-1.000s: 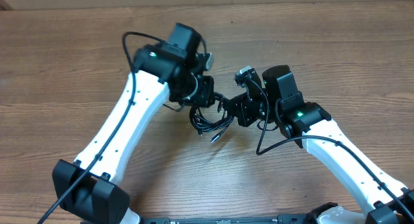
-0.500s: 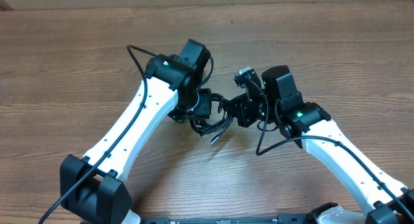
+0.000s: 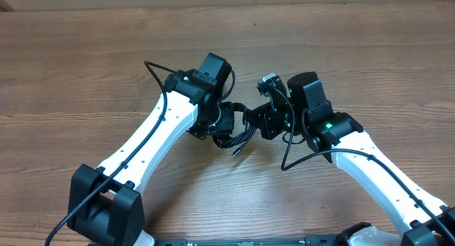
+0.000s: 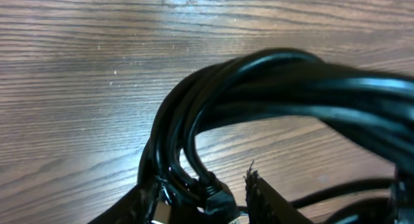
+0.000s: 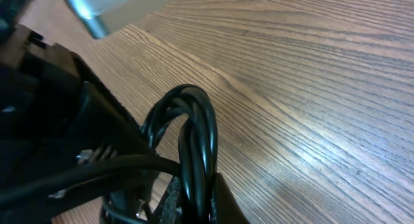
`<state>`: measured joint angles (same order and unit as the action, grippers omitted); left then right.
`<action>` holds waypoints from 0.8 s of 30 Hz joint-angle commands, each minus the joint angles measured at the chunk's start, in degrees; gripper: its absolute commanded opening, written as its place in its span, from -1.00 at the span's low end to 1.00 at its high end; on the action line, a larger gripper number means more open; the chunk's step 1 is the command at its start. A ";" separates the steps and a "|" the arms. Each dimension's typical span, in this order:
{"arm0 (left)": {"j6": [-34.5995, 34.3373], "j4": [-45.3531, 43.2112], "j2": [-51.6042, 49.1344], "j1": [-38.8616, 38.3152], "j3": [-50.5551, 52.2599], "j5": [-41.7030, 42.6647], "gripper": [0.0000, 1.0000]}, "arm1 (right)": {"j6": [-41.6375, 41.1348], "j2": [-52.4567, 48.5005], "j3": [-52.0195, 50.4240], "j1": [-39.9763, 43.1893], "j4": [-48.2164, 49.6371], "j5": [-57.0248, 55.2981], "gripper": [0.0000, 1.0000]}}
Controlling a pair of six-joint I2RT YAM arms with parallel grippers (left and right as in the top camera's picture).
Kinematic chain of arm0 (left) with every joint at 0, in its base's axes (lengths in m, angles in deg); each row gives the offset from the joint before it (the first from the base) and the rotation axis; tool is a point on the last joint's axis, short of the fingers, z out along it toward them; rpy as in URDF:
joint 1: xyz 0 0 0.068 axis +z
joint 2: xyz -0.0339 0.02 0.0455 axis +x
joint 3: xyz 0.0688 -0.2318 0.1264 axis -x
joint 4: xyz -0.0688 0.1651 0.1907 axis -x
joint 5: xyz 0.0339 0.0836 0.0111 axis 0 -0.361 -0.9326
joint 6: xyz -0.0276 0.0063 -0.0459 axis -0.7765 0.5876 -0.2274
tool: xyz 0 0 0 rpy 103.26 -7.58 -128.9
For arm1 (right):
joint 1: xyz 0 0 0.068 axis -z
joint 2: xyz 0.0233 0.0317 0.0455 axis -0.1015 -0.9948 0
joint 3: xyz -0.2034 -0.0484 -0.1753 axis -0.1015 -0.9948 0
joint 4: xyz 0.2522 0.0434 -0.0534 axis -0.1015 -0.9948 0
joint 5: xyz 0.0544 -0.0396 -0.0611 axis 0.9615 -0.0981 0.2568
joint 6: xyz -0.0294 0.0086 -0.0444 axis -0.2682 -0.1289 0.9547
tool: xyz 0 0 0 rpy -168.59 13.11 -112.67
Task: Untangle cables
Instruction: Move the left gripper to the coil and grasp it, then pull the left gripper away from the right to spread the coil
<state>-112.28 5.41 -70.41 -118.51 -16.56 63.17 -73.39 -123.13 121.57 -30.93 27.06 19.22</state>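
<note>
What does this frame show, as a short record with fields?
surface: wooden table
cables: one tangled black bundle, spanning the two grippers
plug: silver-tipped, sticking out below the bundle
left gripper: at the bundle, cables running between its fingers; grip unclear
right gripper: shut, apparently on a loop of the cables

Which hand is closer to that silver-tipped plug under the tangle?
Left, narrowly. The left hand is just beside the plug; the right hand, shut on the cables, sits a little farther off.
</note>
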 commanded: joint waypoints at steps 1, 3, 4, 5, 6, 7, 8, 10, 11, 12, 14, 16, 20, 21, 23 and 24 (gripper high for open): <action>-1.31 -2.10 0.00 -0.46 2.32 1.31 -0.11 | -0.22 0.44 0.50 0.09 0.94 4.98 -0.92; -2.27 -3.91 0.00 -0.74 3.74 1.31 -0.13 | -0.22 0.44 0.50 0.09 0.92 5.99 -0.92; -2.27 -5.03 0.00 -0.87 4.33 1.33 -0.12 | -0.20 0.44 0.50 0.09 0.94 6.60 -0.92; -2.27 -6.05 0.00 -0.98 4.74 1.31 -0.14 | -0.20 0.44 0.50 0.09 0.94 7.54 -0.92; -2.29 -7.17 0.00 -1.07 5.07 1.33 -0.20 | -0.20 0.44 0.50 0.09 1.01 8.50 -0.92; -2.29 -8.09 0.00 -1.11 5.29 1.33 -0.24 | -0.22 0.44 0.50 0.09 1.18 9.31 -0.92; -2.49 -8.83 0.00 -1.14 5.42 1.33 -0.28 | -0.22 0.44 0.50 0.09 1.46 10.45 -0.92; -2.67 -9.88 0.00 -1.16 5.42 1.33 -0.38 | -0.22 0.44 0.50 0.09 2.29 13.07 -0.92; -2.64 -10.23 0.00 -1.16 5.42 1.33 -0.45 | -0.22 0.44 0.50 0.09 2.84 14.56 -0.92; -2.64 -10.60 0.00 -1.16 5.42 1.31 -0.51 | -0.22 0.44 0.50 0.09 3.39 15.89 -0.92; -2.69 -11.67 -0.02 -1.16 5.73 1.31 -0.55 | -0.22 0.44 0.50 0.09 4.39 18.47 -0.92; -2.82 -12.87 -0.02 -1.29 6.38 1.33 -0.55 | -0.24 0.44 0.50 0.09 4.72 19.37 -0.92; -3.52 -14.25 -0.02 -1.53 7.63 1.07 -0.91 | -0.28 0.44 0.50 0.09 4.81 19.54 -0.93; -3.52 -14.38 -0.02 -1.53 7.65 0.61 -0.91 | -0.28 0.44 0.50 0.09 4.81 19.52 -0.92; -3.50 -14.78 0.00 -1.53 7.65 -1.16 -0.92 | -0.33 0.44 0.50 0.09 4.81 19.50 -0.92; -3.52 -14.86 0.00 -1.46 7.65 -1.97 -0.92 | -0.48 0.44 0.50 0.09 4.76 19.47 -0.92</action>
<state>-115.95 -8.57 -70.41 -118.84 -9.59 61.99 -73.89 -123.38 121.51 -29.75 30.05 30.52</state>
